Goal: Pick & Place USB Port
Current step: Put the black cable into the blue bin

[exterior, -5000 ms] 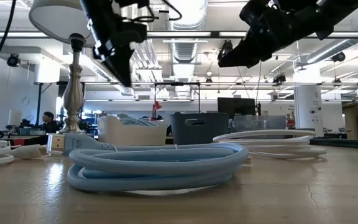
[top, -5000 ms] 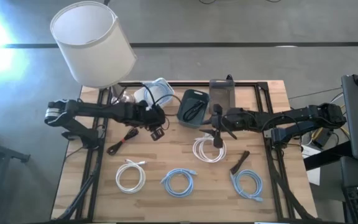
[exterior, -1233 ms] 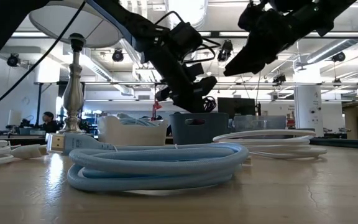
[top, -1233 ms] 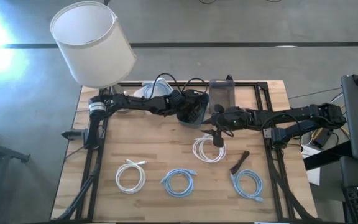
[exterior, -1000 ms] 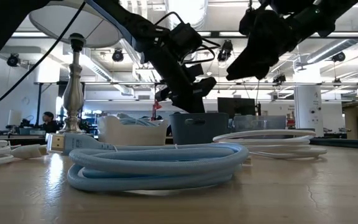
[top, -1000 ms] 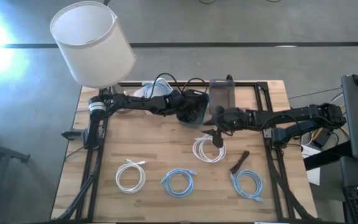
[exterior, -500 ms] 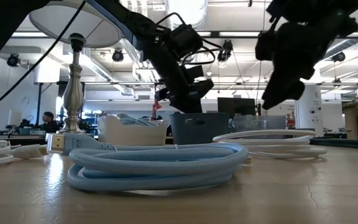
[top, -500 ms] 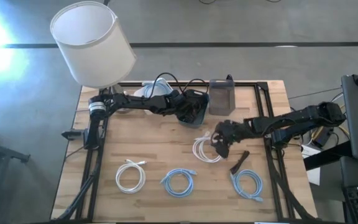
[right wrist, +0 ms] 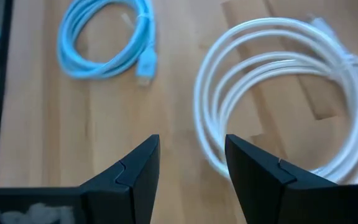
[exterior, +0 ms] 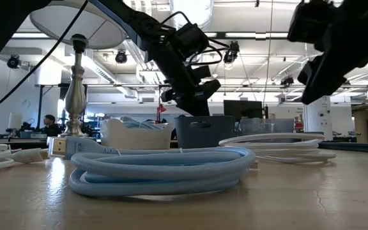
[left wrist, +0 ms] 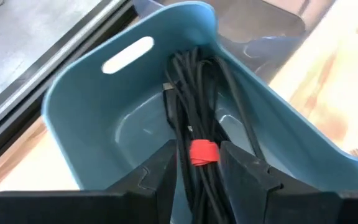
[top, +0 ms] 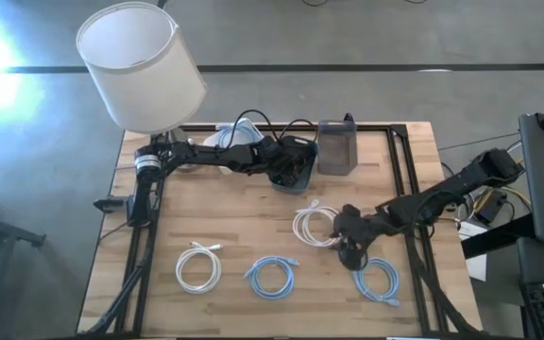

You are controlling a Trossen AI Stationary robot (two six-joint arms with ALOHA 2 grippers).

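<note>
While open left fingers (left wrist: 197, 171) straddle it, a black cable bundle (left wrist: 197, 106) fills the blue bin (left wrist: 92, 106).

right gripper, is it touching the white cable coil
Apart. The right wrist view shows the right gripper open above the white coil, bare wood between its fingers.

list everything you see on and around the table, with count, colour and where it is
blue bin: one, back centre
black cable: one bundle with red tie, in the blue bin
clear bin: one, right of the blue bin
white bin: one, left of the blue bin
white cables: two coils, centre and front left
light blue cables: two coils, front
lamp: one, white shade, back left
left gripper: open, over the black cable
right gripper: open, above the centre white coil
</note>
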